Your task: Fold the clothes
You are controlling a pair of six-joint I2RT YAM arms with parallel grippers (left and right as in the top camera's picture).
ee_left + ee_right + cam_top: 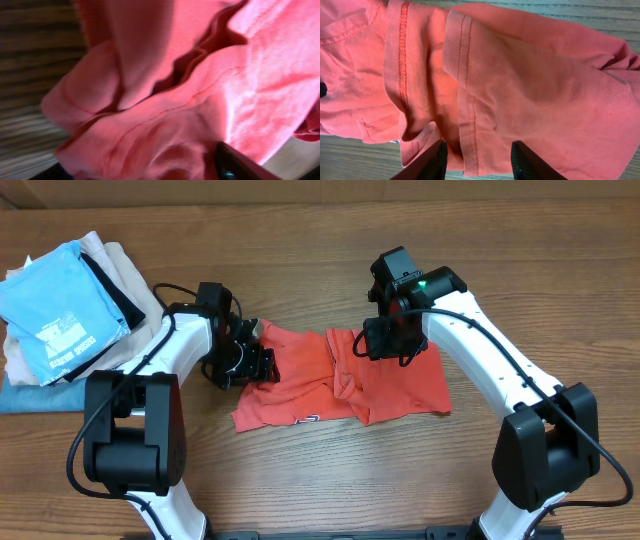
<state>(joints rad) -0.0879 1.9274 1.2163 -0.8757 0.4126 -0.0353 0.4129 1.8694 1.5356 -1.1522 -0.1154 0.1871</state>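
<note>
The clothes, a coral-red T-shirt [340, 380], lie crumpled on the wooden table between the two arms, with a bit of white print at the front edge. My left gripper [258, 365] is at the shirt's left edge. In the blurred left wrist view, red cloth [190, 90] fills the picture and bunches between the jaws of the left gripper [145, 172], which stand wide apart; one dark finger [235, 162] shows. My right gripper [380, 345] hangs over the shirt's back edge. In its wrist view the right gripper [479, 162] is open, and a stitched hem [470, 125] lies flat between the fingers.
A stack of folded garments sits at the far left of the table [320, 490]: a light blue shirt with white print [60, 310] on top, beige [120, 265] and black [112, 292] pieces under it, and denim [30, 395] at the bottom.
</note>
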